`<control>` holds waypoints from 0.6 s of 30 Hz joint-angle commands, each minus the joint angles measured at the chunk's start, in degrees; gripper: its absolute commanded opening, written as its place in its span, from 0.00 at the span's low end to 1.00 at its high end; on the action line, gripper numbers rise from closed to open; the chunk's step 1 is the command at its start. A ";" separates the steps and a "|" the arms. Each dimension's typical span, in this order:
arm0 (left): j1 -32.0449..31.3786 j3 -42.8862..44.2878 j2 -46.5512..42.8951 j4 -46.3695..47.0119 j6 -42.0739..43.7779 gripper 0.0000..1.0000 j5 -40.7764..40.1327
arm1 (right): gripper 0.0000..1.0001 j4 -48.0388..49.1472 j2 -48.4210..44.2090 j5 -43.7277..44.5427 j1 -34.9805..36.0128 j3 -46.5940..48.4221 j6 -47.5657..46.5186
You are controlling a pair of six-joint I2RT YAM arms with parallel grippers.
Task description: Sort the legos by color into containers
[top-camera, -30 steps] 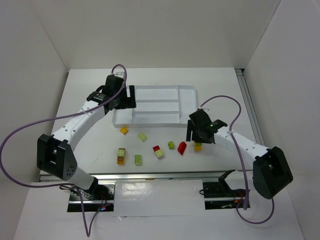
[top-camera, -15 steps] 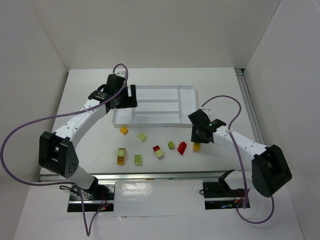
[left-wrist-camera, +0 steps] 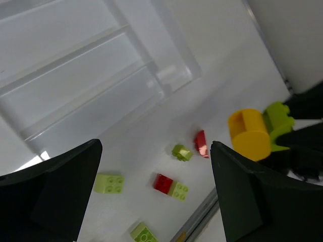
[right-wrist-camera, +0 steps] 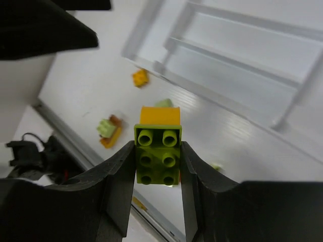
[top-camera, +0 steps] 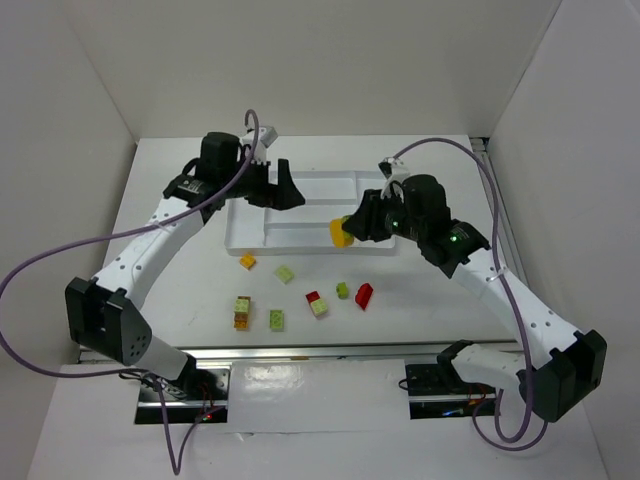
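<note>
My right gripper is shut on a stacked light green and yellow-orange lego, held in the air over the front rim of the white tray. In the right wrist view the lego sits squarely between the fingers. My left gripper hangs open and empty over the tray's left part. Loose on the table in front of the tray lie a yellow brick, a light green one, a red-and-green pair and a red piece.
An orange-and-green stack, a green brick and a small green piece also lie near the table's front edge. The metal rail runs along that edge. White walls close in the back and both sides.
My right gripper closed on the green-and-yellow lego, lifted it off the table at the right and carried it left to the tray's front rim. My left gripper shifted slightly right over the tray.
</note>
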 commanded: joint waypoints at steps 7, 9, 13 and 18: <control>4.34 -4.56 -5.38 12.02 3.27 1.00 38.42 | 0.17 20.71 2.15 -23.63 -0.47 2.70 1.33; 5.13 -6.23 -5.99 14.48 2.74 1.00 41.33 | 0.16 22.99 2.15 -25.64 -0.47 2.09 2.47; 5.66 -10.01 -7.31 17.73 1.43 1.00 45.80 | 0.16 27.39 2.15 -27.76 -0.47 0.77 4.94; 5.66 -12.56 -9.33 20.02 1.43 1.00 48.98 | 0.16 32.40 3.20 -31.36 -0.99 0.24 8.36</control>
